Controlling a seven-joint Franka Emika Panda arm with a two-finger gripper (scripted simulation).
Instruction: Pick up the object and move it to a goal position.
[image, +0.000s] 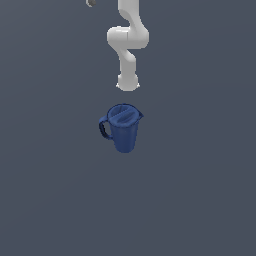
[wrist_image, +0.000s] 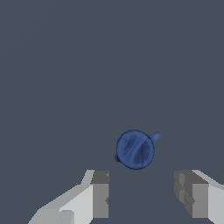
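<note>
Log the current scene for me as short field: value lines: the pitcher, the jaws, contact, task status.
object: dark blue pitcher, upright on the grey floor, lid on
handle: loop handle toward the exterior view's left
spout: small, toward the exterior view's right
gripper: jaws open, nothing between them
contact: none; wrist view looks down on the pitcher's lid, well below the fingers
arm: white arm behind the pitcher in the exterior view
status: pitcher not yet grasped

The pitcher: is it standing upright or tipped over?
Upright: the pitcher rests on its narrow base, lid on top; the wrist view looks straight down on the round lid.
</note>
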